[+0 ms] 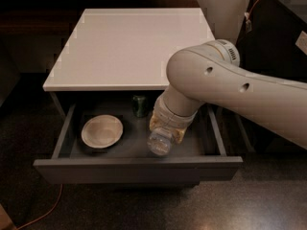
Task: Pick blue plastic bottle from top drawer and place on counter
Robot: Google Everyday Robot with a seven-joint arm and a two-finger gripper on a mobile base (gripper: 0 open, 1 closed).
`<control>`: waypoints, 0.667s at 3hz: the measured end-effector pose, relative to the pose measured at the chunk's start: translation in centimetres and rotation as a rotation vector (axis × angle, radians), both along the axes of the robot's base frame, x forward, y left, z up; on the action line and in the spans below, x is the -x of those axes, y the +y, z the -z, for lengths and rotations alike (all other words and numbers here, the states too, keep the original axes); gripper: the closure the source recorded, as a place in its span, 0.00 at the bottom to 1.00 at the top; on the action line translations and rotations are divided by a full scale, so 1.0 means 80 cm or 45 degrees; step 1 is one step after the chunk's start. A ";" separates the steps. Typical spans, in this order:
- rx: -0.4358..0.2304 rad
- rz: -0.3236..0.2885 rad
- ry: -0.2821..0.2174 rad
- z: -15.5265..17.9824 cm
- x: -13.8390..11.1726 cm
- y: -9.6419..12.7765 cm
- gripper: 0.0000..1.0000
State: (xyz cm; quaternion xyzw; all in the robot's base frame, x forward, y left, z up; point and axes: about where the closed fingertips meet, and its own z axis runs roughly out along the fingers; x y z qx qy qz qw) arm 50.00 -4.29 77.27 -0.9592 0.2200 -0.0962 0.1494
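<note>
In the camera view the gripper [169,128] hung inside the right-hand part of the open top drawer [139,169]. Its jaws appeared to pinch the blue plastic bottle [159,143] from either side, and the bottle was tilted with one end toward the camera. A pale bowl [101,131] and a green can [139,105] sat to its left, and the counter [134,47] lay above. The bottle looked light, thin-walled and slick, easily crushed; a moderate hold across its mid-body seemed safest
</note>
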 end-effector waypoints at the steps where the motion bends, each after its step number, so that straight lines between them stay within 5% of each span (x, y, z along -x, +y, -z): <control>1: -0.017 -0.034 0.006 -0.032 0.025 0.013 1.00; 2: -0.010 -0.073 -0.020 -0.070 0.042 0.025 1.00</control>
